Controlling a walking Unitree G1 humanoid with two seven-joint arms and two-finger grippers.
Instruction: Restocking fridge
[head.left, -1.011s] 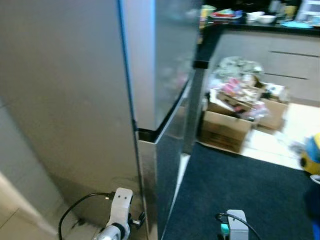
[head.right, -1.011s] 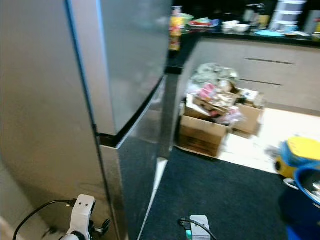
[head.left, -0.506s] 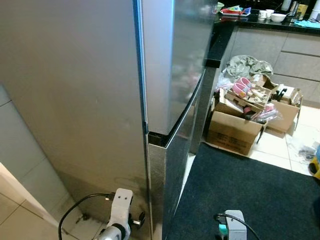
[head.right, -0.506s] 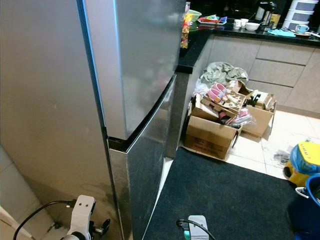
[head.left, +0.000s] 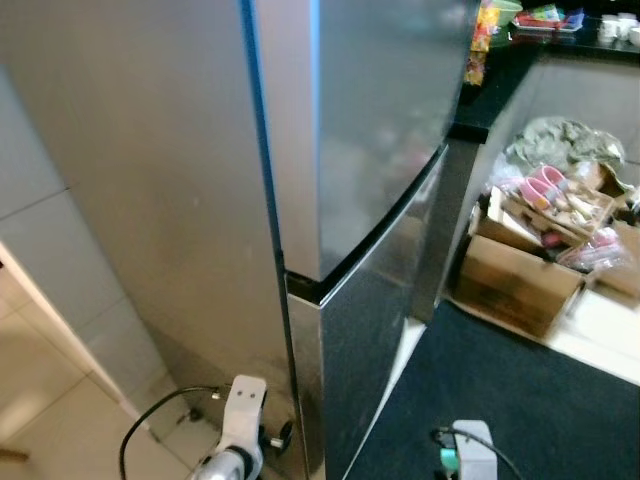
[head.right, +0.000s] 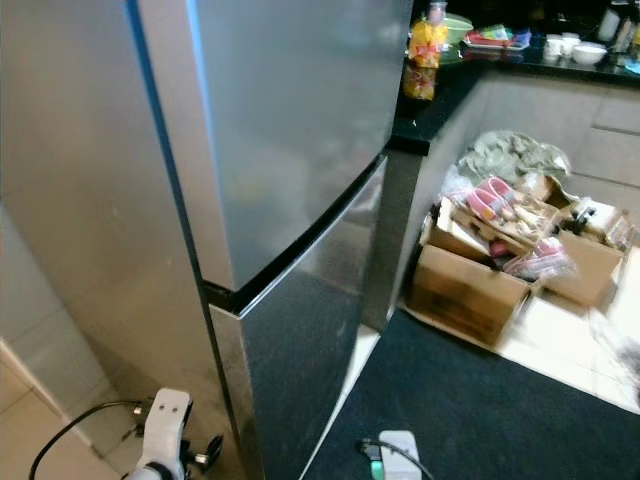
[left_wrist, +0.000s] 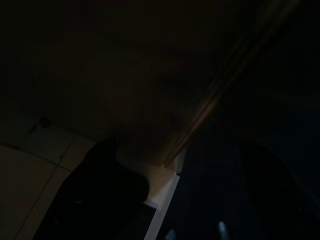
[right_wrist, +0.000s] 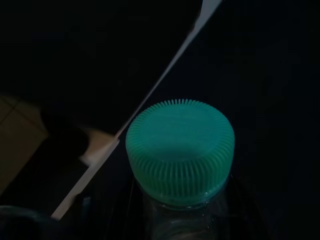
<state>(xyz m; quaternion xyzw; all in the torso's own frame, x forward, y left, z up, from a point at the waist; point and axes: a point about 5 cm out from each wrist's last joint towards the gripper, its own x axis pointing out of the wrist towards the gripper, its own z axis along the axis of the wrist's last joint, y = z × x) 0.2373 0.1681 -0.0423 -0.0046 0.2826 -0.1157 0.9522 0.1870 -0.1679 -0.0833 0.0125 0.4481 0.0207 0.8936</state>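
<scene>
Right wrist: bottle (right_wrist: 181, 165) body cut off.

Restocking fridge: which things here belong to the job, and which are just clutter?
Job: fridge, both doors closed; bottle with green cap at the right pincer.
Clutter: cardboard boxes with shoes, dark mat, dishes on counter.

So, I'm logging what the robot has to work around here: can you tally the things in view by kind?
Fridge: 1
Bottle with a green cap: 1
Cardboard boxes of clutter on the floor: 2
Dark floor mat: 1
Snack bag on the counter: 1
Total: 6
</scene>
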